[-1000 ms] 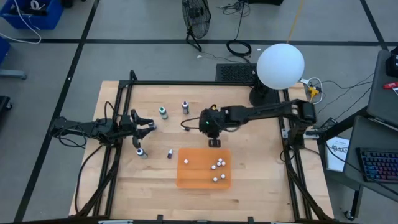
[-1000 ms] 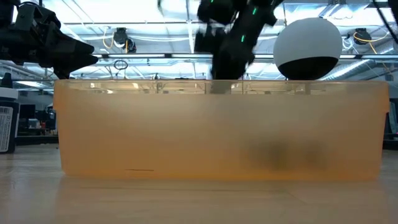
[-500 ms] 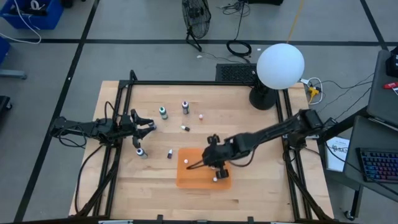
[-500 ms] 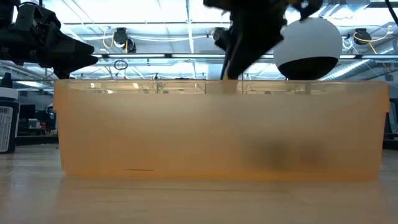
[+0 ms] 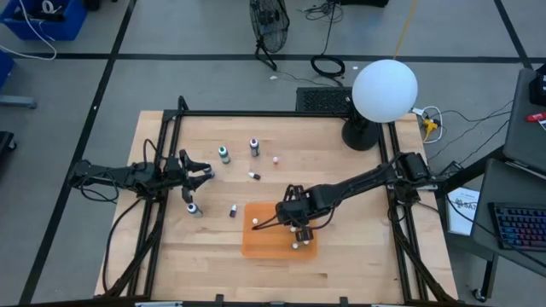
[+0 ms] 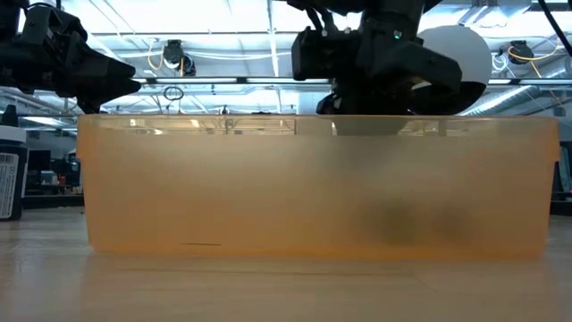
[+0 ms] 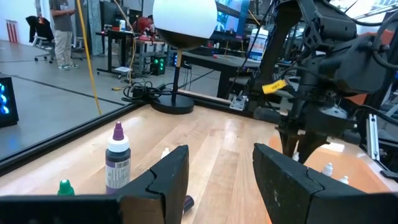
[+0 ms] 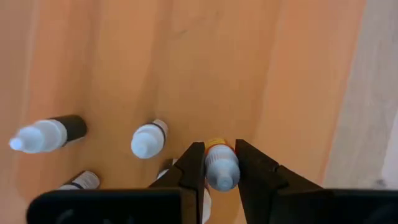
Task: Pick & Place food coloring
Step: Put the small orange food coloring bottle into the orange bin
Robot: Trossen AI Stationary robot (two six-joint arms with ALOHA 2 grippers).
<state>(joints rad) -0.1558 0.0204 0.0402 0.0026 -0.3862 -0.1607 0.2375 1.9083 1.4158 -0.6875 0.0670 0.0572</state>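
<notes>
Food coloring bottle (image 8: 221, 168) sits pinched between the right gripper's (image 8: 219, 171) fingers, cap toward the camera, hanging just above the floor of the orange tray (image 5: 256, 243) – a clamp across the body keeps it upright for a clean drop among the bottles already in there (image 8: 148, 139). Six more bottles wait out on the table (image 5: 358, 256) – green (image 5: 223, 154), purple (image 5: 254, 147), and four others, (image 5: 232, 211) – so I'd judge the job roughly half done. Left gripper (image 7: 214, 177) hovers near the table's left edge with fingers spread and nothing between them, clear of the right arm's path.
</notes>
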